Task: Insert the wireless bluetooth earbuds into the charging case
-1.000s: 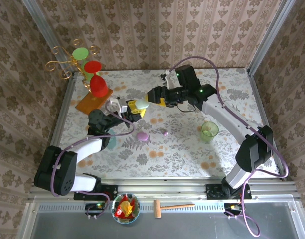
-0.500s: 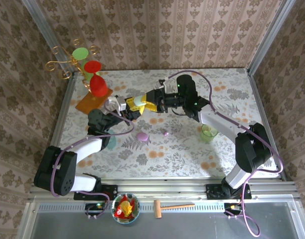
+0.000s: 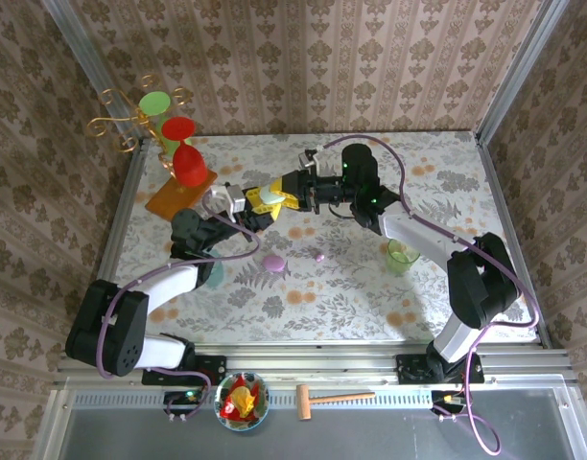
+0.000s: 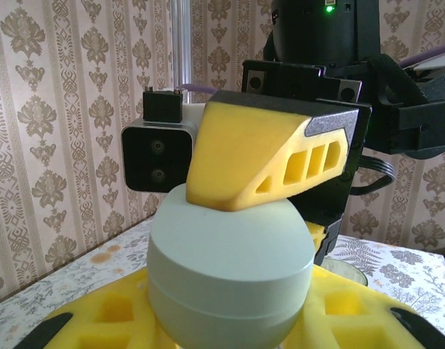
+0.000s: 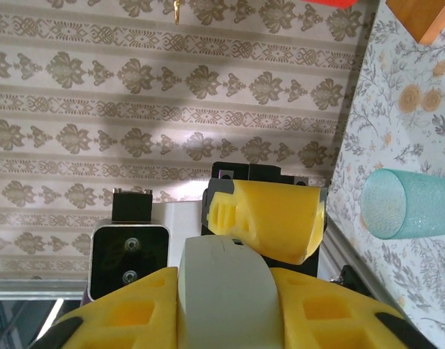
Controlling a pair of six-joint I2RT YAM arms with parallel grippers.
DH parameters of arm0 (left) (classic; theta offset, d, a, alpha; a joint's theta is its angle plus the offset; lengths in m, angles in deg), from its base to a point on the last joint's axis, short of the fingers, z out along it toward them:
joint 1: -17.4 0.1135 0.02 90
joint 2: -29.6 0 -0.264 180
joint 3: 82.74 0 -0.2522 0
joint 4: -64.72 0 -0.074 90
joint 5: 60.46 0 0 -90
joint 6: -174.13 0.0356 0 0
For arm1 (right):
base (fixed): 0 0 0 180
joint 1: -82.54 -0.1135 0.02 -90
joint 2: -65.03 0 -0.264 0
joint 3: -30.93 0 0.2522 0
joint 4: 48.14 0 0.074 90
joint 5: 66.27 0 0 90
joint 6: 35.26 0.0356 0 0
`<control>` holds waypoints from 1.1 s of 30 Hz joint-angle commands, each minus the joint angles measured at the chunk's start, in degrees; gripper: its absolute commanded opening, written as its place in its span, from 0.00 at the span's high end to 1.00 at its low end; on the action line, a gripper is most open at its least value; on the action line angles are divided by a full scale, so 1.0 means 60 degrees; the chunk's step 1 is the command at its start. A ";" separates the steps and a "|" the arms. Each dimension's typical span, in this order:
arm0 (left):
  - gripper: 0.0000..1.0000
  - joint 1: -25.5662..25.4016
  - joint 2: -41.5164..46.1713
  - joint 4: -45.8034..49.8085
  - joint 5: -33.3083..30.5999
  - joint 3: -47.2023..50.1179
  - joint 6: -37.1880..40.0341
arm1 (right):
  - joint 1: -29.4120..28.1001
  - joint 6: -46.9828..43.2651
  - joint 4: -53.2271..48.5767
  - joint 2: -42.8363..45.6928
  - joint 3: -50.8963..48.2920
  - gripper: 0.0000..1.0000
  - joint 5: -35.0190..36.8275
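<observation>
The charging case [image 4: 230,269], a pale green rounded shell, is held above the table between the yellow fingers of my left gripper [image 4: 230,323], which is shut on its lower half. My right gripper [image 5: 226,316] is shut on the same case [image 5: 226,291] from the opposite side, and one of its yellow fingers [image 4: 259,163] rests over the case's top. In the top view the two grippers meet mid-table, left gripper [image 3: 256,204] against right gripper [image 3: 286,196]. One tiny lilac-purple earbud [image 3: 319,256] lies on the tablecloth in front of them.
A lilac oval case [image 3: 273,262] lies near the earbud. A green cup [image 3: 403,252] stands at the right and a teal cup [image 3: 213,274] beside the left arm. Red and green goblets [image 3: 183,158] hang from a gold rack on a wooden board [image 3: 176,198] at the back left.
My right gripper has swung left to the case held by the left gripper and closed its fingers on it. The left arm has stayed still.
</observation>
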 commanded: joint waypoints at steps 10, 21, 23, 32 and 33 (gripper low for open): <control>0.17 0.0104 0.0214 0.1157 -0.0297 -0.0186 0.1008 | 0.0833 -0.4120 -0.4058 0.0369 0.0163 0.79 0.2278; 0.00 -0.1102 0.1545 0.8335 -0.2408 -0.1069 0.5783 | 0.2434 -0.5821 -0.5920 -0.2245 0.1227 0.78 0.6399; 0.00 -0.1242 0.1508 0.8586 -0.2565 -0.1098 0.5958 | 0.2637 -0.5652 -0.5896 -0.2726 0.1466 0.78 0.6428; 0.00 -0.1490 0.1158 0.9044 -0.2722 -0.1238 0.6226 | 0.2969 -0.5461 -0.6219 -0.3599 0.1619 0.74 0.7091; 0.00 -0.1503 0.1124 0.8996 -0.2703 -0.1271 0.6187 | 0.3018 -0.5443 -0.6200 -0.3620 0.1518 0.72 0.7131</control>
